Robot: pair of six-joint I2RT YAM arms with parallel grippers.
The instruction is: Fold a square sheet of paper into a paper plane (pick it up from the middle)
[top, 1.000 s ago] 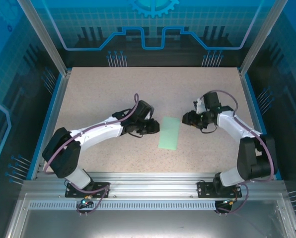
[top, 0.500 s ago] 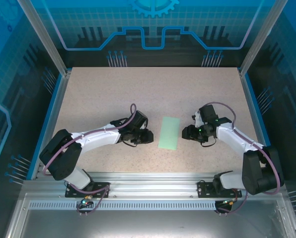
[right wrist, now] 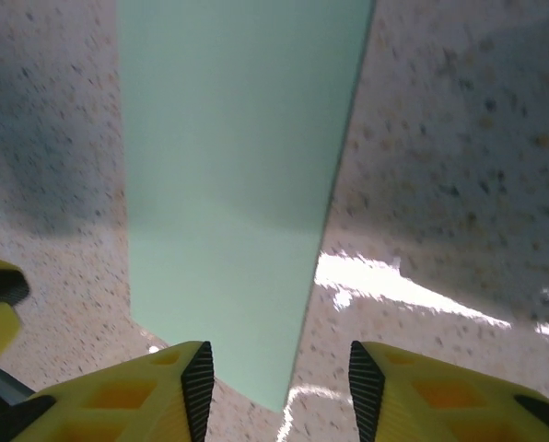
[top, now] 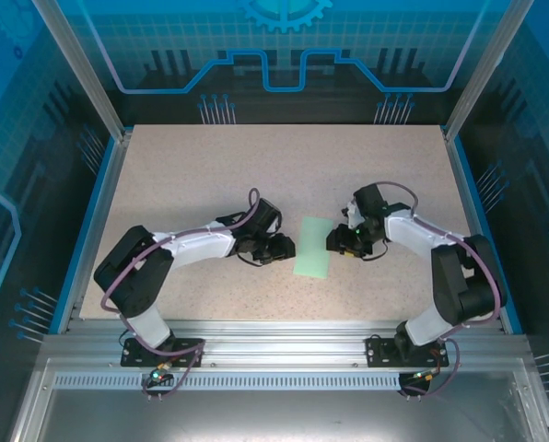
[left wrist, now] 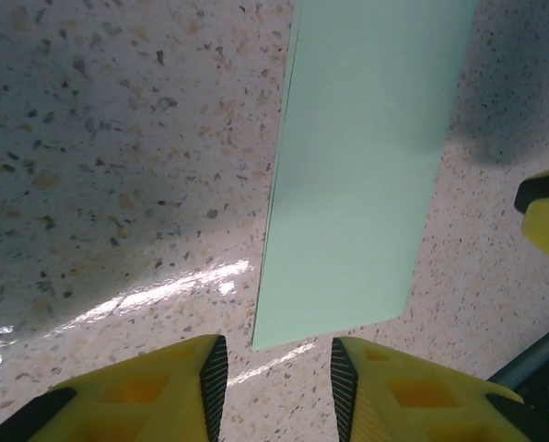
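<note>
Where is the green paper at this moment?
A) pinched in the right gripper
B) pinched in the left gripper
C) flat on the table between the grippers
C: the green paper lies flat on the table, the left gripper and right gripper flanking it with jaws open and empty.

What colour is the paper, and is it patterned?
Pale mint green and plain; the paper shows best in the left wrist view.
</note>
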